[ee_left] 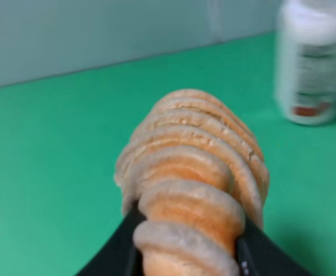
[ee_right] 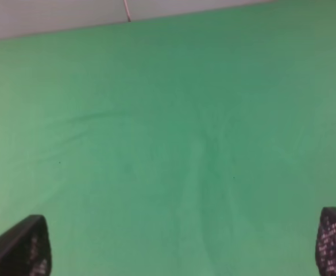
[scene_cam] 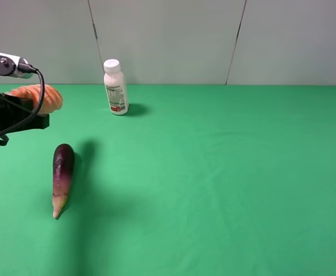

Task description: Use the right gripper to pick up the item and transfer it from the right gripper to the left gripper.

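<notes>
The item sat at the upper left of the exterior high view, lifted clear of the green table and clamped in the left gripper. The left wrist view showed this close up: the left gripper had 2 black fingers pressed against either side of the item, whose ridged orange-and-cream body stuck out past them, filling the centre of that frame.

The right gripper did not appear in the exterior high view at all. In its own wrist view only 2 fingertips showed, 1 in each lower corner of the frame, spread wide with nothing but bare green cloth between them.

Judging by this, the pickup and the handover both looked done: the item was in the receiving hand alone, and the giving hand was empty and well apart from it. Nothing of the task seemed left, beyond setting the item down.

The purple eggplant lay at lower left and the white bottle stood at upper centre-left, both apart from the item.
</notes>
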`<state>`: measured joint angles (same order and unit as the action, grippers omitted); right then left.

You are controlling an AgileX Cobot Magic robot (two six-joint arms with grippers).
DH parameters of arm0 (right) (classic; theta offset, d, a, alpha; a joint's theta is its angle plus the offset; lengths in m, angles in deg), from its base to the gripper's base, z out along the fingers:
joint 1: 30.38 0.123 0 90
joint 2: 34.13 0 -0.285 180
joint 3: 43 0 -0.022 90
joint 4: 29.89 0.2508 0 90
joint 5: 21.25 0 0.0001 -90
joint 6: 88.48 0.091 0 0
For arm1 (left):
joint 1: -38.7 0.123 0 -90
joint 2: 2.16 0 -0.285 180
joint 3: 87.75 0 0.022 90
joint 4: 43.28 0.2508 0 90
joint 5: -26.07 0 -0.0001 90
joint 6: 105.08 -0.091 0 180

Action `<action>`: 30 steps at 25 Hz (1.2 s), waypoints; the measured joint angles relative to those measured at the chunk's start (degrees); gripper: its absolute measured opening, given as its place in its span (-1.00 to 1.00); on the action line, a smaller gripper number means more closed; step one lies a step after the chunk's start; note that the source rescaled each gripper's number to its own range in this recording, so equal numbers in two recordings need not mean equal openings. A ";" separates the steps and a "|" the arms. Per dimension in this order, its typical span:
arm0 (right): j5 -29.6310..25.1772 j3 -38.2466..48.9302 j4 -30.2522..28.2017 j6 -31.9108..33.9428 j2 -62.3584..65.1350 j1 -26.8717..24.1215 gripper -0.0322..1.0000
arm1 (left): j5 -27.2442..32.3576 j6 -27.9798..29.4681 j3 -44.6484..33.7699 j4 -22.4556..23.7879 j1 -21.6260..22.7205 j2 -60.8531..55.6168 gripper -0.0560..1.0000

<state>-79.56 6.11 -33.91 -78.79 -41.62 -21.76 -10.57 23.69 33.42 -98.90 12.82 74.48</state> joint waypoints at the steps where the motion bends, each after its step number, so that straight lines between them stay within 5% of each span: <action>1: 0.00 0.00 0.00 0.00 0.00 0.00 1.00 | -2.34 0.79 -0.31 0.00 0.00 1.16 -0.89; 6: 0.00 0.00 0.00 0.00 0.00 0.00 1.00 | -10.00 6.70 -0.40 3.63 0.23 10.40 -0.89; 13: 0.00 0.00 0.00 0.00 0.00 0.00 1.00 | -20.55 18.51 1.02 19.27 3.05 23.20 -0.89; 18: 0.00 0.00 0.00 0.00 0.00 0.00 1.00 | -30.54 25.81 1.20 22.42 3.32 31.36 -0.89; 23: -0.05 0.00 0.00 0.00 0.00 0.00 1.00 | -31.72 32.49 3.26 22.98 4.50 37.71 -0.89; 30: -0.05 0.00 0.00 0.00 0.00 0.00 1.00 | -31.84 34.39 6.66 28.96 6.91 38.67 -0.89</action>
<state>-79.61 6.11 -33.91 -78.79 -41.62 -21.76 -42.41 58.07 40.08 -69.95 19.73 113.15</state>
